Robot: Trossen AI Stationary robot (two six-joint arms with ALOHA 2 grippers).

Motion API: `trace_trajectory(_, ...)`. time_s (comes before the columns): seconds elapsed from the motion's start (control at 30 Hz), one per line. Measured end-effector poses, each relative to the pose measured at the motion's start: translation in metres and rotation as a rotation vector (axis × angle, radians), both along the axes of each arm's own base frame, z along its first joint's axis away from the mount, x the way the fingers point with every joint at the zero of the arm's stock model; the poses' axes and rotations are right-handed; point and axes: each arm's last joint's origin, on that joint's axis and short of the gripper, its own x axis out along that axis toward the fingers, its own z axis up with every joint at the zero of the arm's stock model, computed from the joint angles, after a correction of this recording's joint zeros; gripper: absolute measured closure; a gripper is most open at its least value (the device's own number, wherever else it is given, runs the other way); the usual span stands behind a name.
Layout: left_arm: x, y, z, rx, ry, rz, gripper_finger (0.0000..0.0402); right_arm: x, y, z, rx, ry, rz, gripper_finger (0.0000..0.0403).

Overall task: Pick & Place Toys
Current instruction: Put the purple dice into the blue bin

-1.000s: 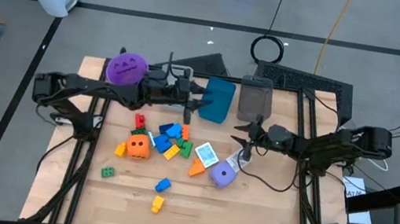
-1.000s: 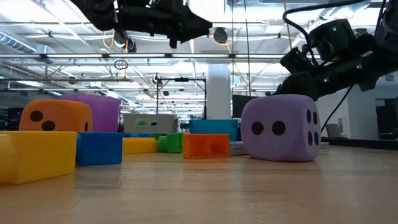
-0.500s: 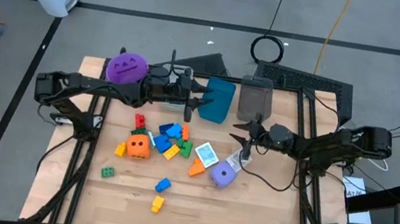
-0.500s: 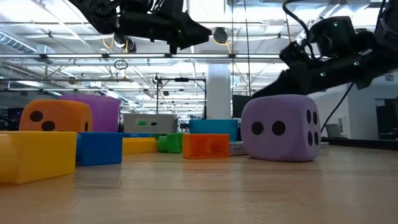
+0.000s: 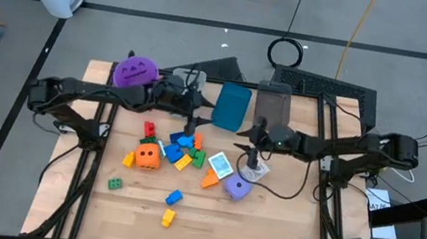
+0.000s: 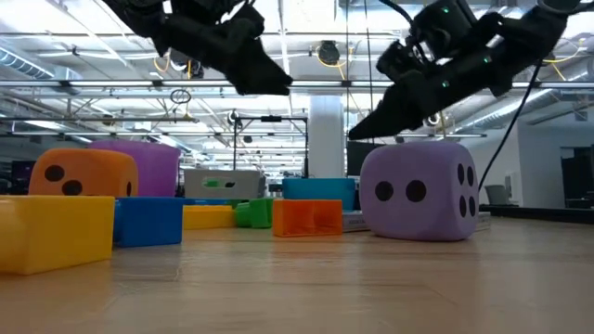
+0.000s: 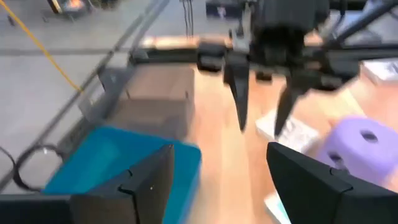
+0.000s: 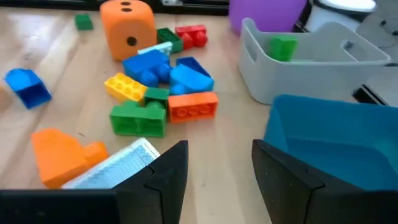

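The purple cup (image 5: 135, 72) stands at the far left part of the table (image 5: 264, 237). Most toys lie in the middle – a green brick (image 5: 115, 183) alone near the left, then the orange die (image 5: 147, 155) with a red brick (image 5: 148, 129) beyond it. Beside the die is a pile of blue bricks (image 5: 182, 140), mixed with yellow, green and orange ones. 1 blue brick (image 5: 174, 197) and 1 yellow brick (image 5: 167, 217) lie apart, closer to the front edge.

The left pincer (image 5: 191, 125) hangs over the far side of this pile. In its wrist view the pincer (image 7: 217, 168) is wide, with nothing between the 2 fingers (image 7: 149, 180). The blue bin (image 5: 232, 105) is just beside it. In the right wrist view a grey bin (image 8: 311, 62) next to the purple cup holds 1 green brick (image 8: 283, 46).

Further right lie an orange brick (image 5: 210, 179), a printed card (image 5: 220, 165) and the purple die (image 5: 238, 188). The right pincer (image 5: 250, 155) is above the table near a flat white-grey pack (image 5: 254, 171) – whether it touches the pack I cannot tell. Its fingers stand moderately apart and hold nothing. Another bin (image 5: 273, 105) stands behind it.
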Motion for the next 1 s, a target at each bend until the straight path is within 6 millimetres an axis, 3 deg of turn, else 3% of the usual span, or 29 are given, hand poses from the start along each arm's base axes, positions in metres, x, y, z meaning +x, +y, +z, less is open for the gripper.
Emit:
trace_trajectory(0.17,-0.015,-0.013,0.005,-0.044,0.090,-0.026,0.0141,0.012,0.001,0.021,0.039,0.028,0.095,0.0234)
trace_trajectory(0.33,-0.010,-0.034,-0.005,-0.091,0.068,-0.179,0.0152,0.022,0.008,0.043,0.040,0.099,0.176,0.0234)
trace_trajectory(0.57,-0.013,-0.059,-0.032,-0.102,-0.126,-0.247,0.0158,0.029,0.040,0.075,-0.047,0.191,0.312,0.0234)
trace_trajectory(0.67,-0.018,-0.064,-0.040,-0.121,-0.172,-0.257,0.0158,0.030,0.056,0.085,-0.115,0.211,0.284,0.0234)
trace_trajectory(0.83,-0.021,-0.065,-0.047,-0.135,-0.169,-0.256,0.0158,0.027,0.081,0.085,-0.230,0.280,0.279,0.0234)
trace_trajectory(1.0,-0.020,-0.065,-0.038,-0.125,-0.263,-0.261,0.0158,0.030,0.096,0.072,-0.222,0.336,0.318,0.0234)
